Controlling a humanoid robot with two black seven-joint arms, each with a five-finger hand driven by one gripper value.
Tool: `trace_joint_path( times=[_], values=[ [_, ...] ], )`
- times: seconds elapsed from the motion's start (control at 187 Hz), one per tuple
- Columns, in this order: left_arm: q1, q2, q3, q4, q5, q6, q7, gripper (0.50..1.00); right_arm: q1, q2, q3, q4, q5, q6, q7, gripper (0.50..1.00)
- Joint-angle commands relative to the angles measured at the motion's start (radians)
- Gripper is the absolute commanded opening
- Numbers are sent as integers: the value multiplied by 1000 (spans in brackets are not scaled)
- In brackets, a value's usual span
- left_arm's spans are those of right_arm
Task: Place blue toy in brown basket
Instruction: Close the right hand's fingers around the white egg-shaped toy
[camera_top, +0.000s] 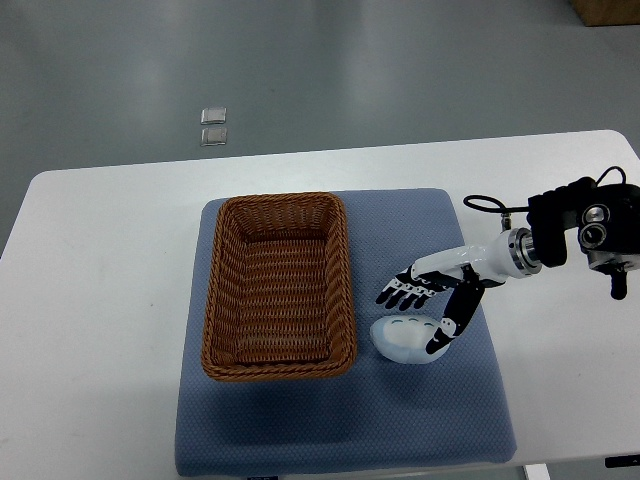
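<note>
Right hand (425, 305) reaching in from the right edge, hovering over the blue toy (403, 339) on the blue mat (460, 400). Fingers (402, 293) spread and pointing left toward the brown basket (278, 287); thumb dropping down along the toy's right end, touching or nearly so, hard to tell from above. Not yet clamping anything, so reading as open and empty.

Toy sitting just beside the basket's right rim, near its front corner, outside it. Lying directly under and slightly toward the robot from the palm. Long axis running roughly left-right, parallel to the mat's front edge, so closing across the short width looking like the sensible grasp.

Left arm not showing anywhere; right hand being the only one in reach.

Counting: one toy, pale blue-white; one basket, holding nothing visible; one mat; one white table (90, 300); one hand.

Basket lying to the left of the toy, so the carry likely being short: lifting over the rim, moving left.
</note>
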Motion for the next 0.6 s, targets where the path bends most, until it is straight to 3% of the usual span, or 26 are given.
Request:
trace_joint_path(
  times=[0.0, 0.407, 0.594],
  values=[
    [0, 0, -2, 0, 0, 0, 0, 1000, -9, 2, 1, 0, -1, -11, 0, 901],
    [0, 0, 0, 0, 0, 0, 0, 1000, -74, 3, 35, 0, -25, -52, -1, 870],
    [0, 0, 0, 0, 0, 0, 0, 1000, -116, 8, 37, -8, -73, -70, -1, 795]
  ],
)
